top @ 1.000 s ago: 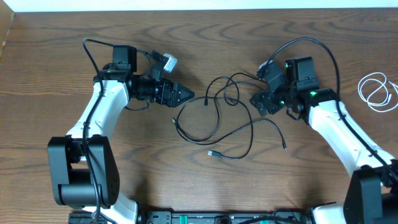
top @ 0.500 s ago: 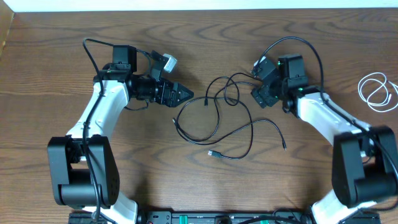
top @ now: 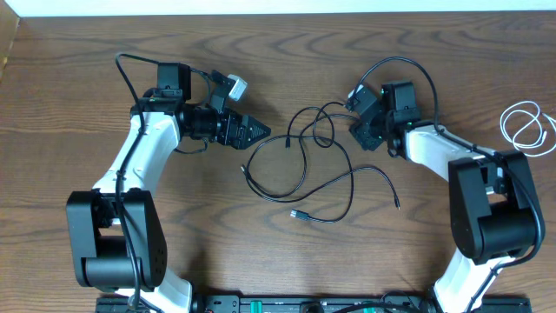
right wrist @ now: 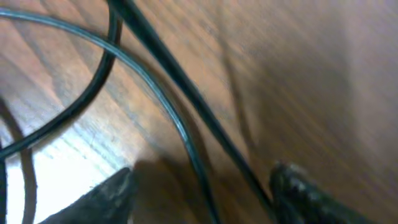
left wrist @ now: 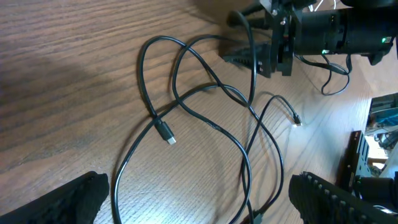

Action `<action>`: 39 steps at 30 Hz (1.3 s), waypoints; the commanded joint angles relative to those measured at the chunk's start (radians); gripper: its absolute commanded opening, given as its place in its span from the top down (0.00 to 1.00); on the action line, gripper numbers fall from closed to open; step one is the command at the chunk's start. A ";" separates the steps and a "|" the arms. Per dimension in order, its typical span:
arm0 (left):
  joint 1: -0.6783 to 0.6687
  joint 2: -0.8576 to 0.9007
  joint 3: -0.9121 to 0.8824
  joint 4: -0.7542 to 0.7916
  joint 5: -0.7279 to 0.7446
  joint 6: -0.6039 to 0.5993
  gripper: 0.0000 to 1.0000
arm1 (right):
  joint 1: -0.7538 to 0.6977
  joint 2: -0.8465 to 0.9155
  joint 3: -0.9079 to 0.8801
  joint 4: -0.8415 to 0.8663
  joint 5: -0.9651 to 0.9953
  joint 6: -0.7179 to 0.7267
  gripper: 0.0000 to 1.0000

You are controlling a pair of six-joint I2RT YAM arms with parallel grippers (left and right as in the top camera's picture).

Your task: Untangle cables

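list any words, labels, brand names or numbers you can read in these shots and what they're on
No text can be read in any view.
The black cable, white cable, table, left arm and right arm show no legible print.
The right wrist view is too blurred to tell.

Black cable (right wrist: 186, 93), blurred (right wrist view)

left arm (top: 142, 155): left of frame, stretched toward centre | left gripper (top: 259, 132): points right, jaws spread wide | right arm (top: 432, 146): right of frame, forearm reaching to upper middle | right gripper (top: 358, 136): points left, jaws partly apart
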 commanded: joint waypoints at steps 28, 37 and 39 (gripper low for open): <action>0.002 -0.021 -0.006 -0.001 -0.006 -0.006 0.02 | -0.028 0.073 -0.024 -0.343 0.013 0.054 0.55; 0.002 -0.021 -0.006 0.000 -0.006 -0.006 0.02 | -0.029 0.073 -0.024 -0.342 -0.031 0.069 0.85; 0.002 -0.021 -0.006 0.000 -0.006 -0.009 0.02 | -0.028 0.073 -0.024 -0.343 -0.063 0.070 0.83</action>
